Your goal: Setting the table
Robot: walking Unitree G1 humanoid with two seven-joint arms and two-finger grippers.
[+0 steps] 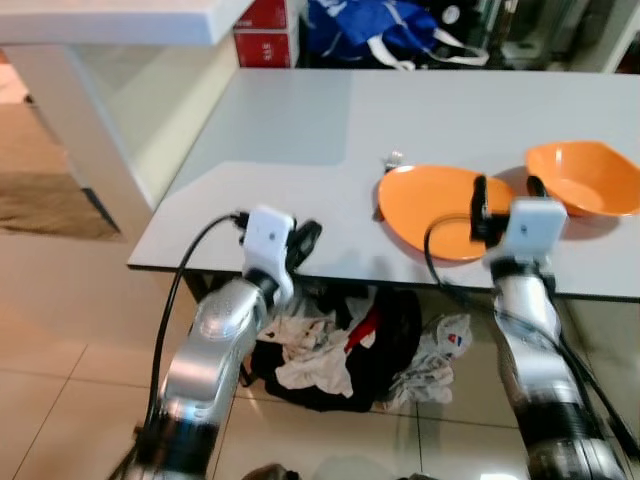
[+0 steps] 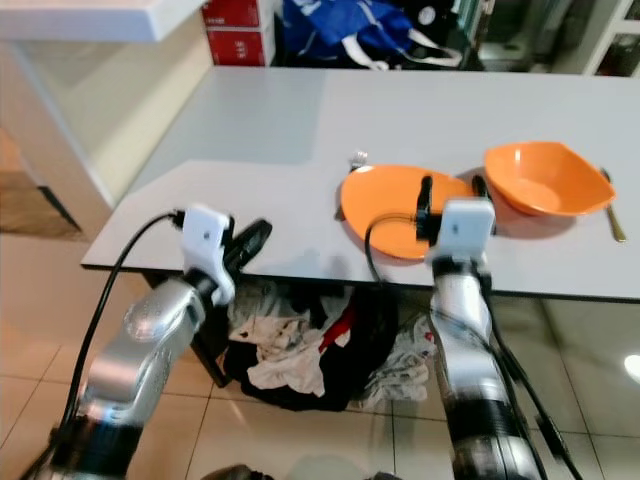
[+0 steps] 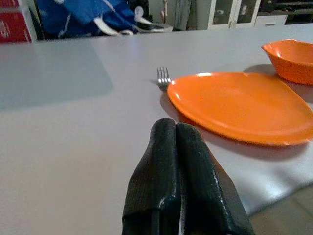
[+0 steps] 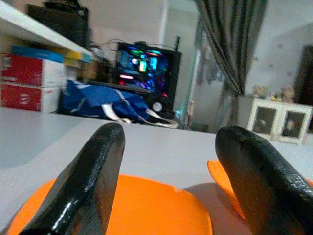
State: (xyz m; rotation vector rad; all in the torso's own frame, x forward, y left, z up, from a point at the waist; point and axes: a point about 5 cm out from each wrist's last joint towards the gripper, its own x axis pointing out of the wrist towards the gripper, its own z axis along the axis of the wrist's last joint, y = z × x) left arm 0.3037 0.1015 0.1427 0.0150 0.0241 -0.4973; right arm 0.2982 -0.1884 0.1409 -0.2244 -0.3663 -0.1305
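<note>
A flat orange plate (image 1: 440, 208) lies near the front edge of the grey table (image 1: 290, 120). An orange bowl (image 1: 585, 178) stands just to its right. A fork (image 3: 163, 77) pokes out from under the plate's far left rim. A thin gold utensil (image 2: 612, 215) lies right of the bowl. My right gripper (image 1: 507, 190) hovers open over the plate's right side, close to the bowl, with nothing between its fingers. My left gripper (image 1: 305, 240) is shut and empty at the table's front edge, left of the plate.
A heap of clothes (image 1: 340, 350) lies on the tiled floor under the table. A blue bag (image 1: 375, 30) and red boxes (image 1: 265, 30) sit beyond the far edge. A white counter (image 1: 120, 20) stands at the left.
</note>
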